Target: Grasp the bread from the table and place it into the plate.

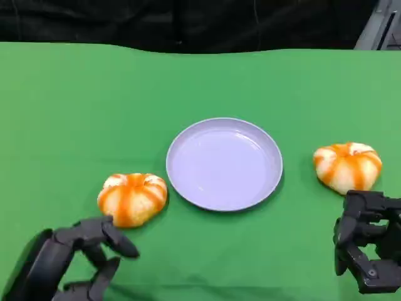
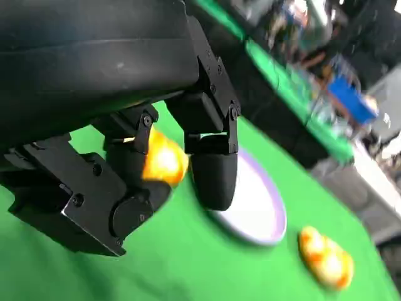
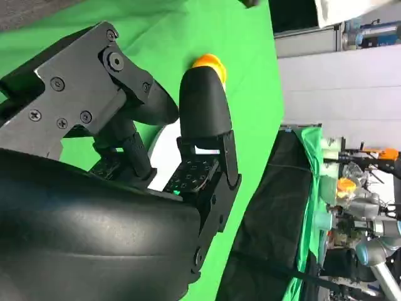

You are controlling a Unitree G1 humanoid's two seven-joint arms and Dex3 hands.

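Two round bread buns with orange glaze stripes, resting on a green tablecloth (image 1: 75,113): left bun (image 1: 132,198) just beside the lavender plate (image 1: 188,188) at its lower left edge, right bun (image 1: 348,165) near the plate's opposite side, a strip of cloth between. Plate central, holding nothing. Likely light, soft and squashable, with a glaze possibly tacky or slick; best taken gently across the widest part, fingers on opposite sides, with no hard squeeze. Left hand (image 1: 78,260) low near the left bun, fingers just starting to open and reaching toward it, holding nothing, just short of contact. Right hand (image 1: 366,241) just below the right bun, fingers partly curled but apart, holding nothing. Head view: the whole layout and both gaps. Left wrist view: left bun framed between that hand's fingers (image 2: 213,175), plate and farther bun beyond, blurred; cluttered room behind. Right wrist view: a sliver of bun peeking past a fingertip (image 3: 203,106), black drape and lab equipment at the table's far side.
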